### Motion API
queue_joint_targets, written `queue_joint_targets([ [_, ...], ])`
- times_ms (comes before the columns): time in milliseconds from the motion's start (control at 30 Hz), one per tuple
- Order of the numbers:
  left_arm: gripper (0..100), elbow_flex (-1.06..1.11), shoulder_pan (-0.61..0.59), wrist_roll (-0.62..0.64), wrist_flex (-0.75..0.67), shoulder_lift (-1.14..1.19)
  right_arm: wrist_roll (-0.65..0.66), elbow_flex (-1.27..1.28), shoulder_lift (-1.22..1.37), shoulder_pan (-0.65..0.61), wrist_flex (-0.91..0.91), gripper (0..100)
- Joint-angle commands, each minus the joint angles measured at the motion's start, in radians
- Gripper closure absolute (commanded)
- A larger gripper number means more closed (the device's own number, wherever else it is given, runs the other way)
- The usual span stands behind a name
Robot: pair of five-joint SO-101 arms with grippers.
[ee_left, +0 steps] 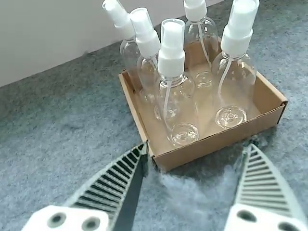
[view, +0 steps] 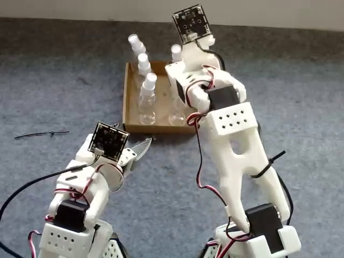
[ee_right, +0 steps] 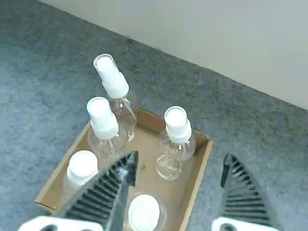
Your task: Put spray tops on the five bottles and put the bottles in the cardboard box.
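Several clear bottles [ee_left: 175,103] with white spray tops [ee_left: 172,43] stand upright inside the shallow cardboard box [ee_left: 216,142]. My left gripper [ee_left: 192,168] is open just in front of the box's near wall, holding nothing. In the high view this left gripper [view: 141,151] hangs above the carpet at the box's [view: 127,102] front left corner. My right gripper [ee_right: 179,166] hangs open above the box [ee_right: 202,159], over the bottles [ee_right: 177,126], with nothing between its fingers. From above, the right arm covers the right side of the box.
Grey carpet covers the table. A black cable tie [view: 40,134] lies on it to the left of the left arm. A pale wall runs along the far edge behind the box.
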Motion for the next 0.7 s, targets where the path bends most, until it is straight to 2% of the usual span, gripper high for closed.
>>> queue_joint_targets([
  [0,72,-0.004,-0.01,0.002,-0.023,-0.007,0.009,-0.125,-0.025,-0.005,0.099,84.8],
  [167,72,-0.008,-0.012,0.002,-0.023,-0.01,0.011,-0.117,-0.154,-0.005,0.197,95.4],
  [400,72,-0.019,-0.025,0.003,-0.018,-0.012,0.011,0.168,-0.427,0.025,0.302,96.3],
  [667,72,-0.088,-0.3,0.003,0.008,-0.012,0.012,0.605,-0.728,0.147,0.302,96.3],
])
